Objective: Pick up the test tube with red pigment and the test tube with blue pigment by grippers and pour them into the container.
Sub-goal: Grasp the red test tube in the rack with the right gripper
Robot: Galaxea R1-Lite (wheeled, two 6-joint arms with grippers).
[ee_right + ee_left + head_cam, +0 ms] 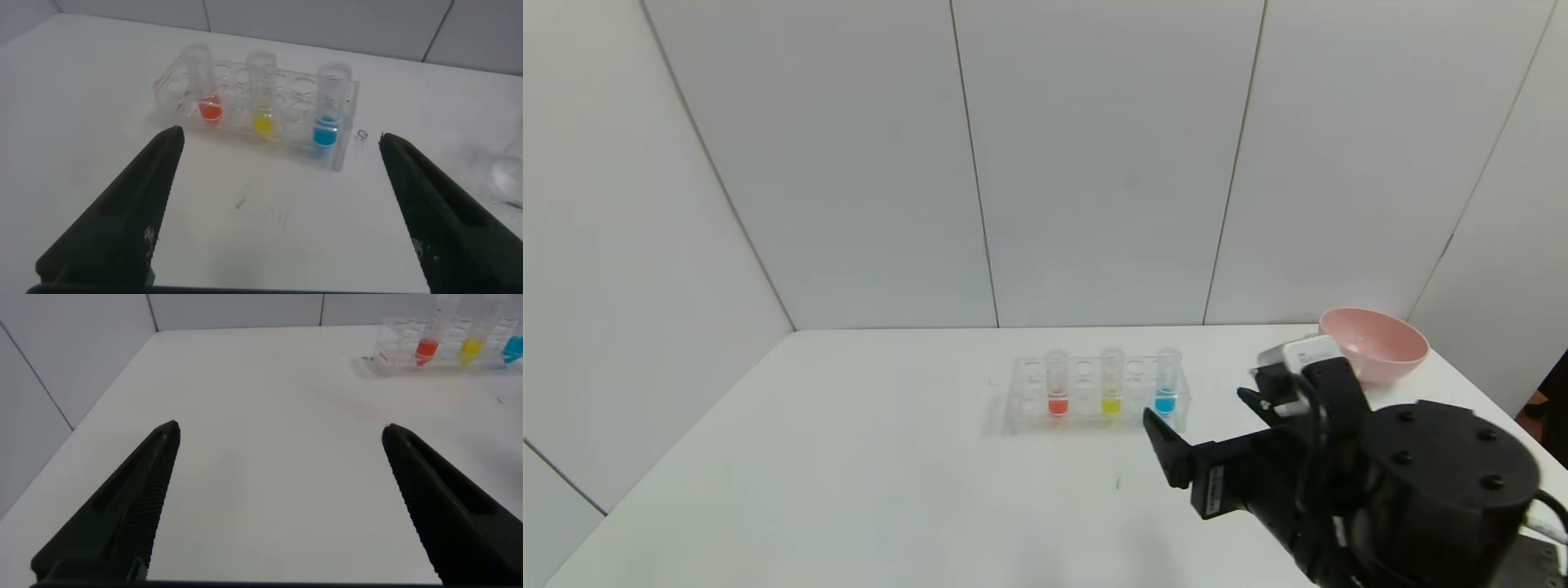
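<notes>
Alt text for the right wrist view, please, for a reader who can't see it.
The right gripper hovers with its two black fingers spread wide over a white table, facing a clear tube rack. In the rack stand three tubes in a row: the test tube with red pigment, a yellow tube and the test tube with blue pigment.

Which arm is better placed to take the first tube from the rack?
Right. The right gripper is open and faces the rack closely, nearest the blue tube. The left gripper, also open, sees the rack far off, out of the head view.
</notes>
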